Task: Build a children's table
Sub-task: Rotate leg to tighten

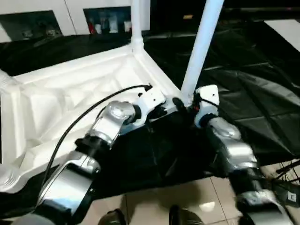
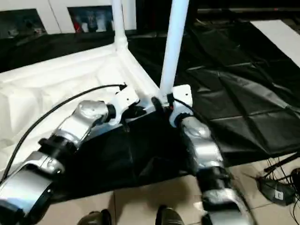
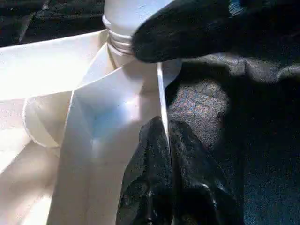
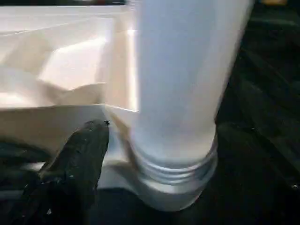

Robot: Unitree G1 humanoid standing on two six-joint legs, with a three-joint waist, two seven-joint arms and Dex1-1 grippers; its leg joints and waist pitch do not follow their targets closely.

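White tube legs [image 1: 202, 44] [image 1: 137, 23] stand in corner sockets of the white table top [image 1: 70, 103], which lies ribbed side up on the black sheet [image 1: 253, 93]. The near-left socket [image 1: 9, 180] looks filled too, so I judge the work nearly done. The left gripper [image 3: 168, 154] pinches the top's rim beside the near leg. The right gripper [image 1: 190, 107] is spread at that leg's base.

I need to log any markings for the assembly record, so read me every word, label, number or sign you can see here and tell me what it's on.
No text can be read anywhere.
Small tag on the black device on the floor: marks too blurred to read.
Items on the dark shelf: too small and blurred to read.
Table top and legs: plain white, no markings.
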